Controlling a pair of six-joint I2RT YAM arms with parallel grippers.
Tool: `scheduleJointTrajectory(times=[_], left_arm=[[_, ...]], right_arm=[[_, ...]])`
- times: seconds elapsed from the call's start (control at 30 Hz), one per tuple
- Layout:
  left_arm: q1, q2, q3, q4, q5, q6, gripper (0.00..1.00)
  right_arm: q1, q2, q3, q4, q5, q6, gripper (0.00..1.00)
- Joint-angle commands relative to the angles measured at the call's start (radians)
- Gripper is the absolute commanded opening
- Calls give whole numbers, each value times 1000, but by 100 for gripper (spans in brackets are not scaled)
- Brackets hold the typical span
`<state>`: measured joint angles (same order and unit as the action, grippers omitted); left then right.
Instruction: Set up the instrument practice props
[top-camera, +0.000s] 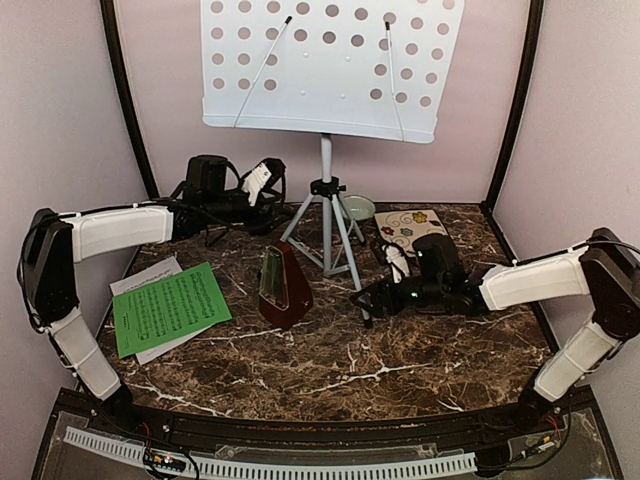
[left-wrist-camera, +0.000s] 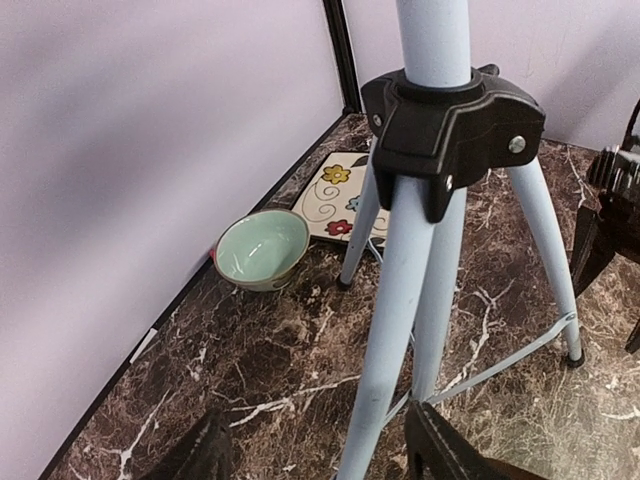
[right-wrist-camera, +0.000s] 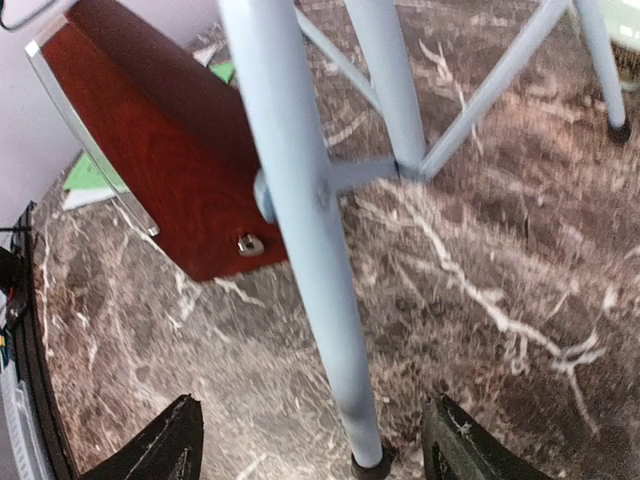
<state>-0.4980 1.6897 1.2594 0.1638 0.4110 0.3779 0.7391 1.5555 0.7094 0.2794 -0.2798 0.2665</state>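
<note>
The white hole-punched music stand on pale tubular tripod legs stands back-centre on the brown marbled desk, likely light, top-heavy and slick, best held low on a leg, where the right claw gapes wide around one, the left claw part open higher up, both gripping nothing.
</note>
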Motion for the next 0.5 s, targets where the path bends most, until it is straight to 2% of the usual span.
scheduleJointTrajectory(times=[0.0, 0.17, 0.3, 0.47], left_arm=[[1, -91, -33, 40, -12, -44, 63], [3, -177, -110, 50, -108, -165, 70], [4, -246, -167, -7, -163, -281, 71], [5, -406, -331, 9, -151, -382, 73]], right_arm=[[5, -85, 46, -7, 10, -23, 80], [5, -150, 47, 10, -14, -26, 93], [5, -170, 56, 15, -19, -23, 96], [11, -181, 62, 46, -6, -15, 97]])
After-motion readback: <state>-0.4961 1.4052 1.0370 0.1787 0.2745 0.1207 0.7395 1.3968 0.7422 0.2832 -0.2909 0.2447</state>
